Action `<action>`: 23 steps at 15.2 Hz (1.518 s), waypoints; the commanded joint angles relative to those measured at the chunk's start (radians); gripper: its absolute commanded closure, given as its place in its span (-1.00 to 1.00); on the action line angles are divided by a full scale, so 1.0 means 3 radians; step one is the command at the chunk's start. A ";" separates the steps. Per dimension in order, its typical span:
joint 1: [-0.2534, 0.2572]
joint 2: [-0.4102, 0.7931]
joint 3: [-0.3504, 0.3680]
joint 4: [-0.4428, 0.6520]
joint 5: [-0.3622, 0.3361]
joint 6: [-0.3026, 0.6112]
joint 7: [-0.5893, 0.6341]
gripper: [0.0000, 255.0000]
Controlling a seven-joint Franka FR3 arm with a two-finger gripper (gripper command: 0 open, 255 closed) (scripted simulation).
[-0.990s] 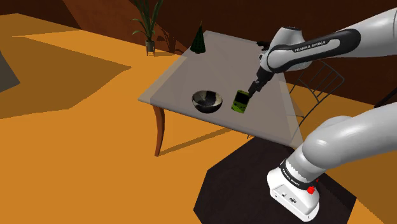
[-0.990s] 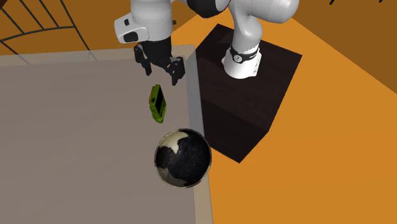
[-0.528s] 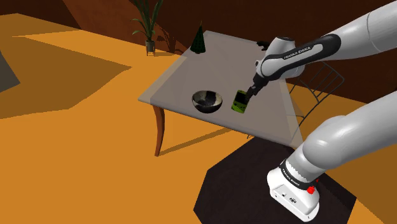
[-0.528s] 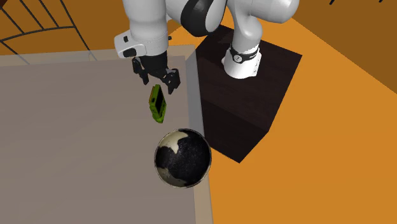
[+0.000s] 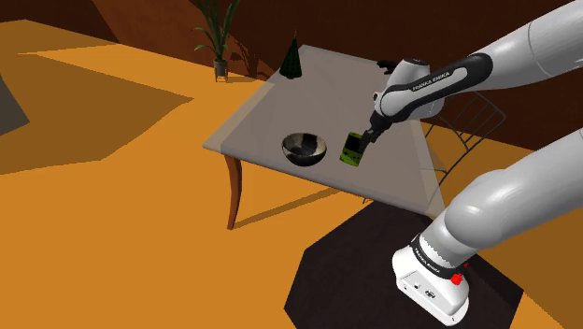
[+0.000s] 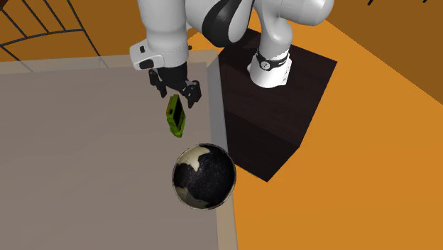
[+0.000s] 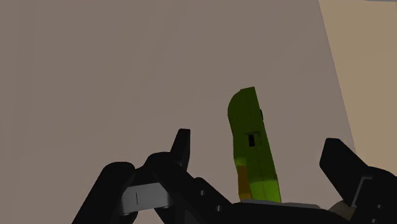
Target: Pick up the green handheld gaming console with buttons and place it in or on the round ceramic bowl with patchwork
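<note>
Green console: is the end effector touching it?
Apart. In the wrist view the console stands between the end effector's open fingers, bare table showing on both sides.

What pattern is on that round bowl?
The round bowl is black with cream patches, clearest in the second exterior view.

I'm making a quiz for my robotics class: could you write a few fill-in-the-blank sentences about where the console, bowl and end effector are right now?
1. The end effector is ___, not shut.
2. The green console stands on edge ___ its two fingers, untouched.
3. The console rests on the ___, beside the bowl, not in it.
Missing words: open; between; table.
</note>
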 commanded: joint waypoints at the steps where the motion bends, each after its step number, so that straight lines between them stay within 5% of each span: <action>1: 0.0000 0.0000 0.0000 0.0000 0.0000 0.0000 0.0000 -1.00; 2: 0.0000 0.0000 0.0000 0.0000 0.0000 0.0000 0.0000 1.00; 11: 0.0000 0.0001 0.0000 0.0000 0.0000 0.0001 0.0000 1.00; 23: -0.0048 -0.0443 0.0111 0.0244 -0.0057 -0.0681 0.0068 1.00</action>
